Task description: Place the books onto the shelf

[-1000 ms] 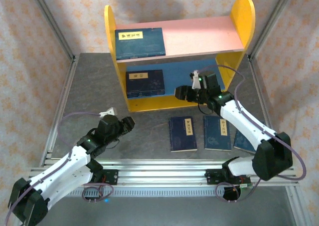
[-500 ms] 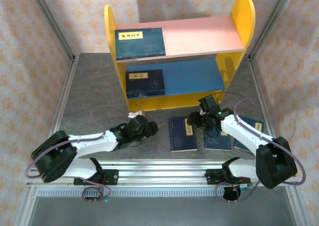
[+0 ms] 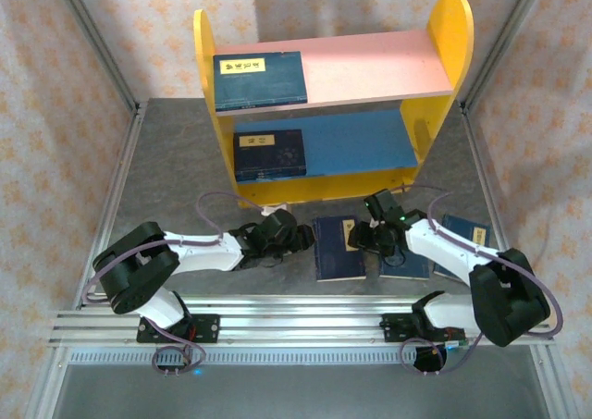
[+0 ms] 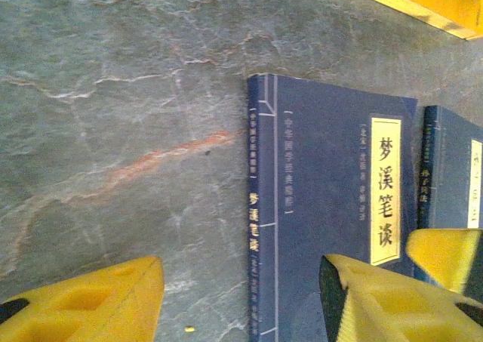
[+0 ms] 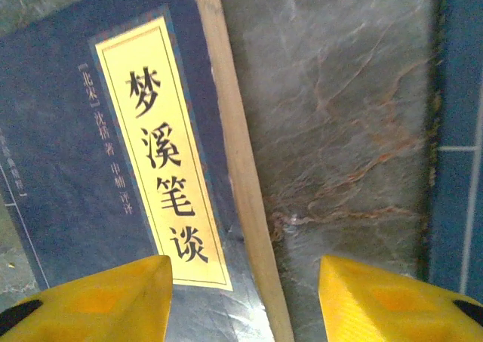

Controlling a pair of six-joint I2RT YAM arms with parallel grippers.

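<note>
Straddling the leftmost book [image 3: 337, 249], flat on the table [image 3: 185, 169] in front of the shelf [image 3: 370, 67]: my left gripper [image 4: 241, 289] spread across its spine edge, right gripper [image 5: 245, 289] spread across the page edge, nothing pinched, probably prepping a two-arm lift.

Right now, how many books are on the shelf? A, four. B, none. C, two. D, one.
C. The upper book lies on the pink board and the lower book lies on the blue board of the shelf.
</note>
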